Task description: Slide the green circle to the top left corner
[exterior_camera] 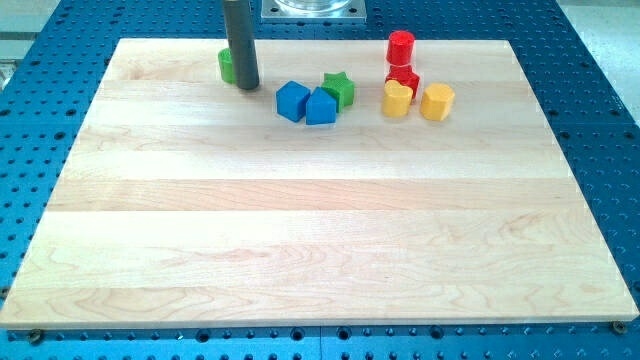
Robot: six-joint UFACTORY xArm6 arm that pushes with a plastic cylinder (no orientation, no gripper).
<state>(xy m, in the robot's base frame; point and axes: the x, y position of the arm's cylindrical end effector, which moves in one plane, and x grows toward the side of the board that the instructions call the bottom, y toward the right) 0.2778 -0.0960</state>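
My tip (247, 86) rests on the table (300, 230), touching the green circle (227, 66) just behind-left of it. No hand is fitted. The blue blocks (306, 103) lie near, to its right.

Robotics lab bench. Pale wooden board (320, 210) rests on a blue metal table with a regular grid of mounting holes (600, 120). A silver machined metal mounting plate (312, 9) sits at the view's top edge.
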